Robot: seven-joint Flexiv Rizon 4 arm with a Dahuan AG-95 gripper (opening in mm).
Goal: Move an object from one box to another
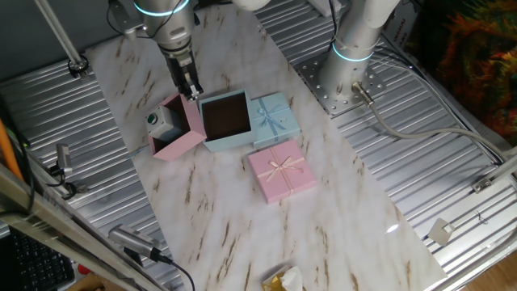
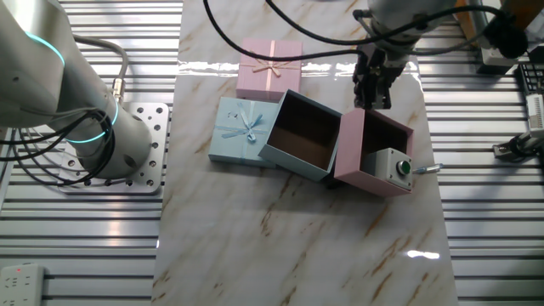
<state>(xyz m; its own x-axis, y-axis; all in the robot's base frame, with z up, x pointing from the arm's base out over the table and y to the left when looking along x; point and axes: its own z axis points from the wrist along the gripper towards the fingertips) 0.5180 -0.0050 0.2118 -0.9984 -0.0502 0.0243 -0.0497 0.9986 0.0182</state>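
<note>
A small white blocky object (image 2: 393, 167) with a dark green round part on one face sits inside the pink box (image 2: 374, 153). That box stands upright, its opening facing up, and the object rests near the lower outer corner of the brown lining. In the other view the same object (image 1: 161, 121) shows at the far left end of the pink box (image 1: 179, 129).

Touching the pink box stands the light blue box (image 2: 304, 136), upright and open. Only its dark brown lining shows inside.

Just above the pink box's upper edge hangs the pincer (image 2: 371, 87). It carries nothing. Its fingers look close together, though I cannot tell for certain whether they are fully pressed shut.

Beyond the boxes lie two flat lids with ribbon bows, a light blue lid (image 2: 240, 129) against the blue box and a pink lid (image 2: 269, 68) behind it. Everything rests on a marble-patterned worktop (image 2: 289, 246).

As far as I can judge, the task is barely begun: the object is not gripped, and grasping, lifting and carrying it into the blue box all remain.
</note>
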